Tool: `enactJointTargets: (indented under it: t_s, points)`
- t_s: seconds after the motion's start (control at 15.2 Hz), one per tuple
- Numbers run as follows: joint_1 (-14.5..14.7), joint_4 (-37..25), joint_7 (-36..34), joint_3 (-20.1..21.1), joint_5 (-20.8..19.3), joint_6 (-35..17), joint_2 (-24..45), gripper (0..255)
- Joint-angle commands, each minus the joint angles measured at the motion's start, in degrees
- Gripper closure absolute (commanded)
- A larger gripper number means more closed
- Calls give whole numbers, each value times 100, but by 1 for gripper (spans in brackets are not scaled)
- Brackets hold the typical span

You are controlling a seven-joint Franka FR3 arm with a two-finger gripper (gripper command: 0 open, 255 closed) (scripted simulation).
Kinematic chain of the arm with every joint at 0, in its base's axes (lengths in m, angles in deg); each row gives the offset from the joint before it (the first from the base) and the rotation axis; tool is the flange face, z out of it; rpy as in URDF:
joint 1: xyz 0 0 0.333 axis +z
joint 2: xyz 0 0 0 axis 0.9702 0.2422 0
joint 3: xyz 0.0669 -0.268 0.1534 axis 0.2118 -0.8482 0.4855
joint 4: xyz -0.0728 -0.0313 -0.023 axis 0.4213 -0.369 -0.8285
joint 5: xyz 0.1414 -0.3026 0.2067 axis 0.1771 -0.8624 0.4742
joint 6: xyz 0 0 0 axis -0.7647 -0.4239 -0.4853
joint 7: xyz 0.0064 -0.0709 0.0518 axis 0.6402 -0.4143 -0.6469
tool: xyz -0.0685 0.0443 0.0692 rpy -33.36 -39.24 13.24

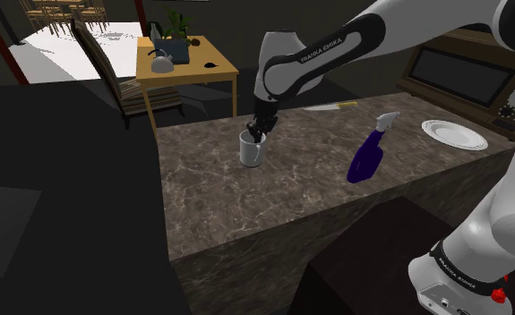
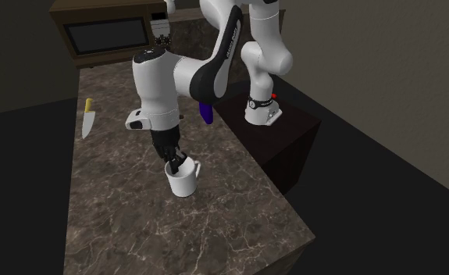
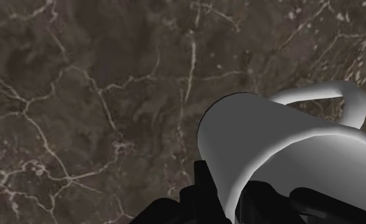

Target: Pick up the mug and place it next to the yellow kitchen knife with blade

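While the mug [image 1: 251, 152] [image 2: 183, 181] [image 3: 289, 146] stands upright on the marbled counter [image 1: 246, 206], the gripper [image 1: 258, 134] [image 2: 176, 162] [image 3: 235, 197] comes down on its rim. One finger is inside and one outside, clamped on the wall. The knife [image 1: 331, 106] [image 2: 87, 119] lies well apart, by the counter's far edge in the shoulder view, with a purple bottle [image 1: 369, 152] and a plate [image 1: 454, 134] further right.

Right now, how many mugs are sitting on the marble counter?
1. The white mug stands upright on the counter, the fingers clasping its wall at the rim. The arm covers some of the counter, so another could be hidden.
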Motion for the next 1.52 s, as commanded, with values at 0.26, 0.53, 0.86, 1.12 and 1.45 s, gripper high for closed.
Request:
enactJointTargets:
  t_s: [0.26,0.53,0.86,1.12,1.45]
  points:
    - [-13,-173,9,14,39,373,-203,255]
    - [-21,-320,13,21,63,649,-334,255]
    - [-29,-533,15,27,88,1000,-474,255]
    - [-34,-727,13,30,103,1285,-566,255]
    - [-38,-1001,7,32,116,1646,-655,255]
